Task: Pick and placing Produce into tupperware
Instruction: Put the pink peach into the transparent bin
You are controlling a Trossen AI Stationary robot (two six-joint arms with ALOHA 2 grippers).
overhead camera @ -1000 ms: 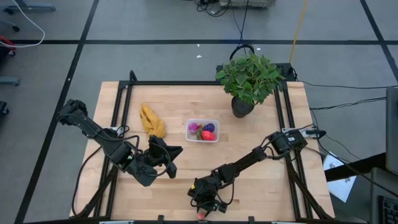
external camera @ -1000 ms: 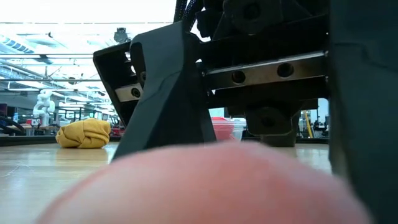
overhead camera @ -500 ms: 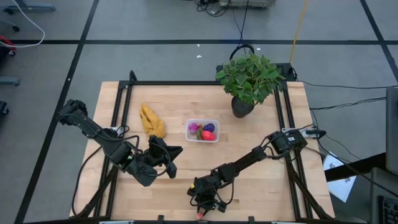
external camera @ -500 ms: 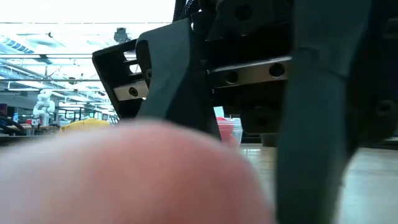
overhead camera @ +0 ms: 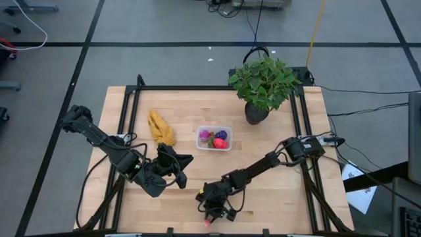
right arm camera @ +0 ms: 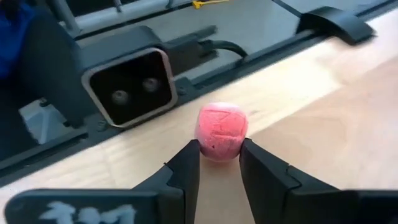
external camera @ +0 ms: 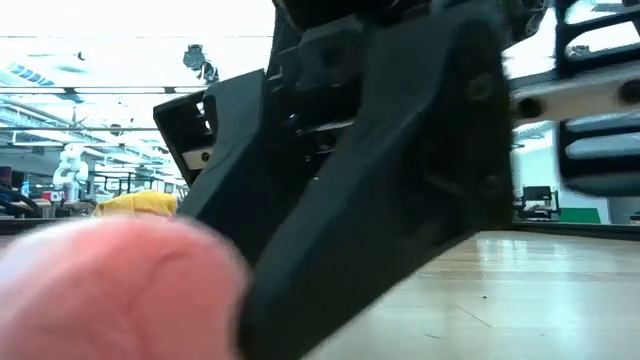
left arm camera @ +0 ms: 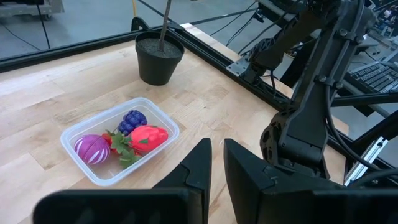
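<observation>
Right gripper [right arm camera: 217, 167] shifted left — one pink produce [right arm camera: 222, 131] pinched

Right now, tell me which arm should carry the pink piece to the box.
Right. The right gripper already has the pink piece between its fingers at the table's near edge. The left gripper is shut and empty, facing the box.

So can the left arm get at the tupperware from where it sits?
Probably yes: the left gripper rests shut, facing the tupperware, with bare table between them; the right gripper is off at the near edge.
</observation>
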